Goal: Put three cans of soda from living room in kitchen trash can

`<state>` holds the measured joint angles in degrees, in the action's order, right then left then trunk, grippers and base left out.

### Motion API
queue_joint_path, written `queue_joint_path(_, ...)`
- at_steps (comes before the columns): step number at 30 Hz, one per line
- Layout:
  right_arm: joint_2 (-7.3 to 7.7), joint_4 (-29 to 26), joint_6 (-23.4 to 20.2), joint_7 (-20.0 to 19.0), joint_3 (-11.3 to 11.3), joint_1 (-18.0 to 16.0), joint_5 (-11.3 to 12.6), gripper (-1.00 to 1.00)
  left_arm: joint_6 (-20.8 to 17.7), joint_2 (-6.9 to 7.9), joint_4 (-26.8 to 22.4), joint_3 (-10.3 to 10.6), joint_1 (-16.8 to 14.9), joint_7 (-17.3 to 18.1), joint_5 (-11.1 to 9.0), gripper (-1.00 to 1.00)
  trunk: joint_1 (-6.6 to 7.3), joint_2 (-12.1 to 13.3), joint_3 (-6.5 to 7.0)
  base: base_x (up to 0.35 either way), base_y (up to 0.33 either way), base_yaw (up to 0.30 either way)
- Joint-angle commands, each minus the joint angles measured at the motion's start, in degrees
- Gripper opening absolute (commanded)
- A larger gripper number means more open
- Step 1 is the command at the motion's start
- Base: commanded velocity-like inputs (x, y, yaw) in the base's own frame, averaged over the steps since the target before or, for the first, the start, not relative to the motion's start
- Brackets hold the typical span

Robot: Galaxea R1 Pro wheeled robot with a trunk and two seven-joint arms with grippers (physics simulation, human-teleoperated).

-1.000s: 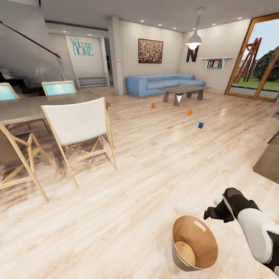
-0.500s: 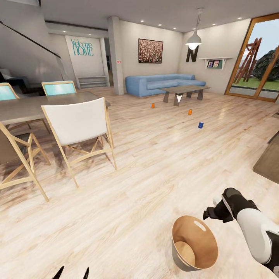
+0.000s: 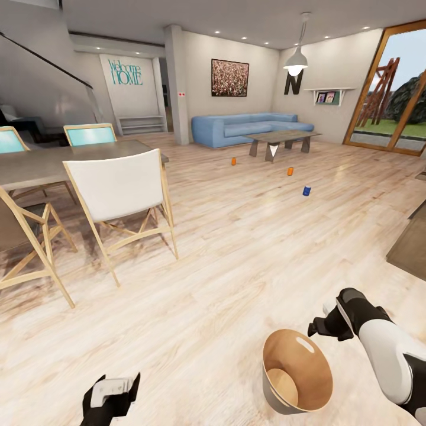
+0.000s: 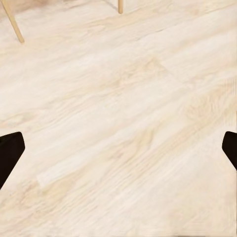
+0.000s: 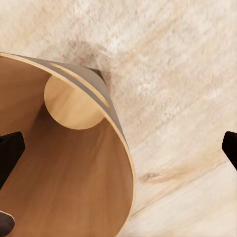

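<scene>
While upright, trash can (image 3: 294,395) holds nothing.

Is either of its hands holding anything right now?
No. The left end effector is open over bare floor; the right end effector is open above the bin, gripping nothing.

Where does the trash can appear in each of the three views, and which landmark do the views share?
Head view: trash can at bottom right, beside the right gripper.
Left wrist view: not in it; plank floor between the fingertips.
Right wrist view: trash can close up, its brown inside and round bottom visible.
Shared landmark: the light plank floor.
</scene>
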<state>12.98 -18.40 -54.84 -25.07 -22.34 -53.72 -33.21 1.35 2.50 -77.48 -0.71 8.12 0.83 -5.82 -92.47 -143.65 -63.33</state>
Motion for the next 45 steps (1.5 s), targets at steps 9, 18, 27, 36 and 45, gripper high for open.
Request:
queue_joint_path(9, -0.58, 0.0, 0.2, 0.1, -0.1, 0.7, 0.0, 1.00, -5.7, 0.16, -0.8, 0.1, -0.5, 0.1, -2.9, 1.00, 0.00, 0.0, 0.00, 0.000, 0.000, 0.000)
queue_joint_path(18, -2.20, 0.1, 2.4, 1.8, -0.1, 1.3, -0.1, 1.00, -13.5, 0.14, -0.7, 0.0, -0.7, 0.1, -3.4, 1.00, 0.00, 0.0, 0.00, 0.000, 0.000, 0.000)
queue_joint_path(27, -2.40, 0.1, 2.6, 3.8, -0.1, 1.4, 0.0, 1.00, -14.2, 0.14, -0.7, 0.1, -0.6, 0.1, -3.4, 1.00, -0.21, -0.1, -1.77, 0.000, 0.000, 0.000)
queue_joint_path(36, -2.34, 0.1, 2.7, 4.2, -0.2, 1.4, 0.1, 1.00, -14.4, 0.14, -0.6, 0.1, -0.6, 0.2, -3.4, 1.00, -0.44, -0.2, -3.77, 0.000, 0.000, 0.000)
queue_joint_path(45, -2.19, 0.1, 2.7, 4.2, -0.3, 1.4, 0.1, 1.00, -14.4, 0.14, -0.4, 0.2, -0.6, 0.2, -3.4, 1.00, -0.67, -0.3, -5.76, 0.000, 0.000, 0.000)
